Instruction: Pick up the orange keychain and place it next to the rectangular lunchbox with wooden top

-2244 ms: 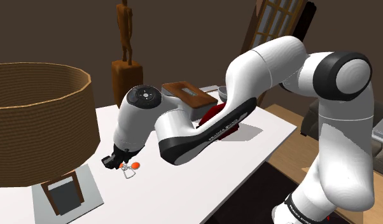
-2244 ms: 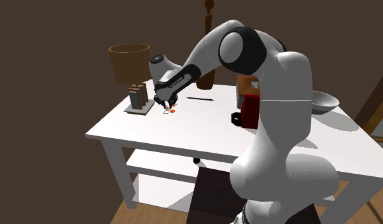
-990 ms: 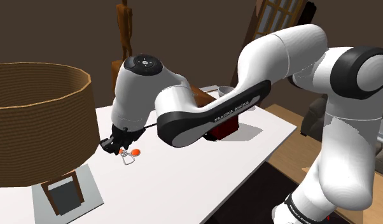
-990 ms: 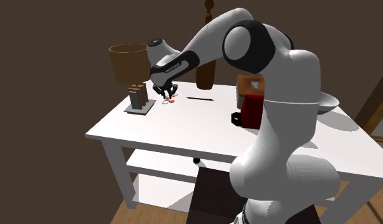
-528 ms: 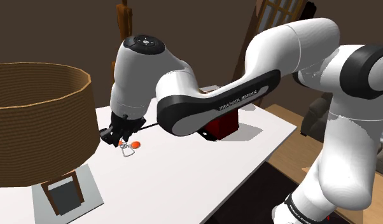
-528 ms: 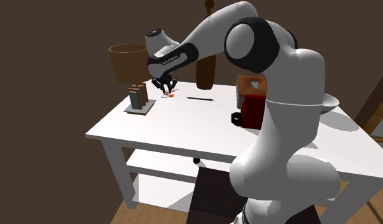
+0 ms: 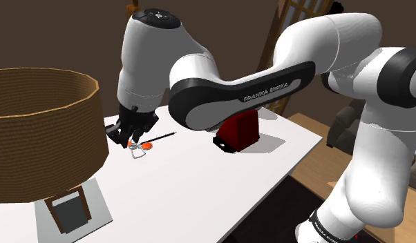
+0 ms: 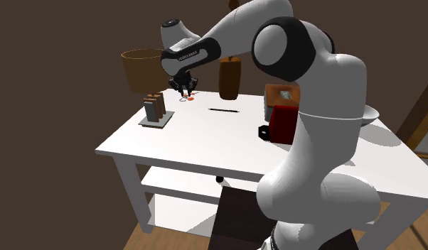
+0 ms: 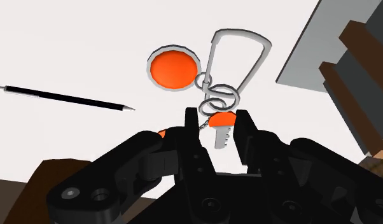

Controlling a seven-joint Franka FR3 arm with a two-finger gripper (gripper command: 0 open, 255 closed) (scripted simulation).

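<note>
The orange keychain (image 9: 174, 67), an orange disc with a silver carabiner and a small orange-headed key, hangs from my gripper (image 9: 219, 124). The black fingers are shut on the key. In the shoulder view the gripper (image 7: 133, 140) holds the keychain (image 7: 141, 147) a little above the white table (image 7: 200, 186), beside the lampshade. The second exterior view puts the gripper (image 8: 183, 89) and keychain (image 8: 187, 99) over the table's far end. The red lunchbox (image 8: 280, 117) in front of a brown-topped grey box stands toward that view's right; in the shoulder view my arm hides the top of the lunchbox (image 7: 240, 131).
A black pen (image 8: 223, 110) lies on the table between keychain and lunchbox. A big woven lampshade (image 7: 41, 138) on a grey base stands at the shoulder view's left. A white bowl (image 8: 362, 112) sits behind the lunchbox, and a brown wooden block (image 8: 229, 78) stands at the table's back.
My gripper has risen from the table with the keychain shut in it, moving up and toward the table's far end. The pen and lunchbox have stayed put.
</note>
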